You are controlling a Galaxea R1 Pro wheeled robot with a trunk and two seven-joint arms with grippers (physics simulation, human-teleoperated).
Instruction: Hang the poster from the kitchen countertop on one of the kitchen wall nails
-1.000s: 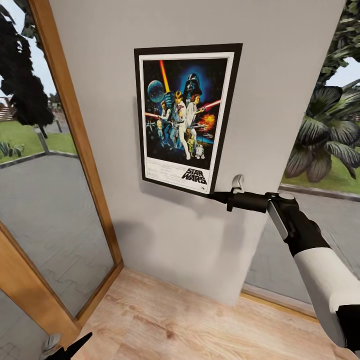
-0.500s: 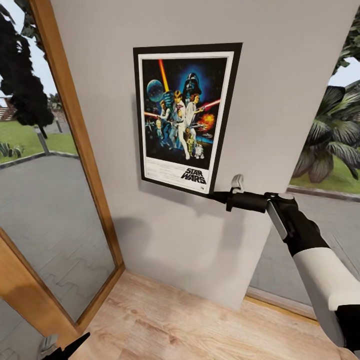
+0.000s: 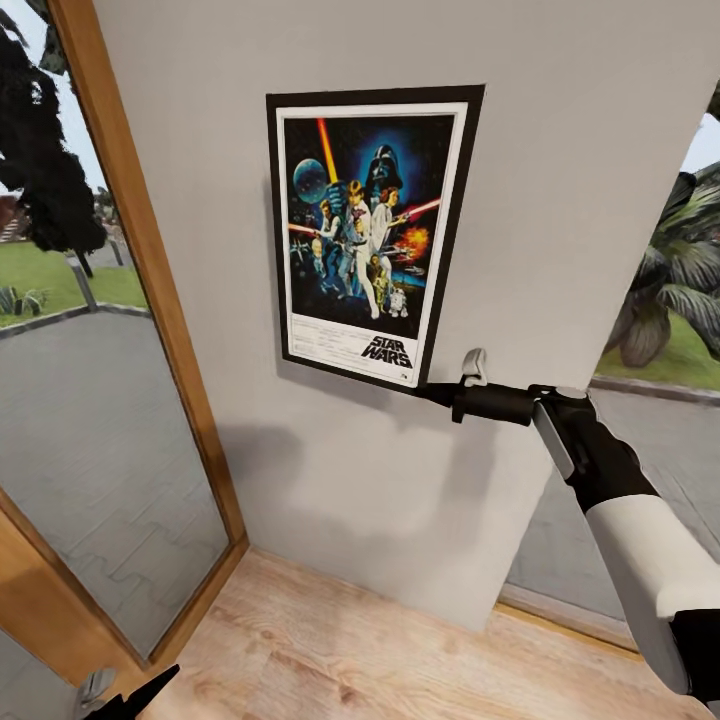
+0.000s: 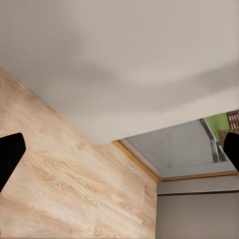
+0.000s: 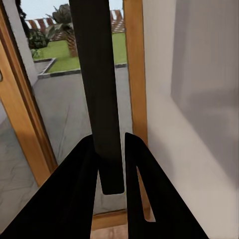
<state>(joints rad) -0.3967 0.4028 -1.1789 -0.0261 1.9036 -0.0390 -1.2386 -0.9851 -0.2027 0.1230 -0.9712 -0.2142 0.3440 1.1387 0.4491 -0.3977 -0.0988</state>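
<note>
In the right wrist view, the two dark fingers [image 5: 79,194] of the right gripper [image 5: 110,172] are seen pressed against either side of the black frame edge of the poster [image 5: 97,89], which runs lengthwise away from the jaws. In the head view the same right gripper [image 3: 428,391] is seen pinching the poster [image 3: 372,230] at its lower right corner, with the arm reaching in from the right. The poster is held in front of the pale grey wall [image 3: 560,180], with a gap between them, its long axis upright and slightly tilted, with the printed title at the bottom and the artwork facing into the room. Whether it is resting on a nail cannot be told. A wood-framed glass door [image 3: 130,330] stands to the left of the wall, and a wooden floor [image 3: 340,650] lies below. The left gripper [image 4: 119,152] is held low near the floor, its dark fingertips [image 4: 9,154] spread wide apart with nothing between them.
</note>
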